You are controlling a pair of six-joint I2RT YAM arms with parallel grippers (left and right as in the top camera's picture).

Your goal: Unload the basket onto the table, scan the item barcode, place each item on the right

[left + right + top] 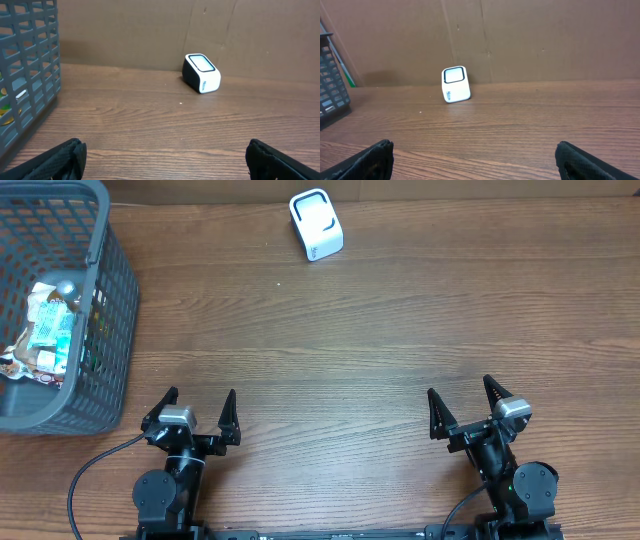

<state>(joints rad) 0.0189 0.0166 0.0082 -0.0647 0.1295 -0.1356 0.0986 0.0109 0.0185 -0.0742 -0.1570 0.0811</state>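
Nothing done yet, you'd judge: left claw (202, 395) and right claw (459, 387) both gape wide, empty; packets (45, 330) lie in the basket (112, 310) at left, scanner (316, 225) well apart at the table (330, 350) far edge; pick and scan remain.

At ten o'clock overhead, the grey plastic lattice basket (112, 310) is cut off at the left edge; its crumpled foil packets (50, 335) carry unreadable print.
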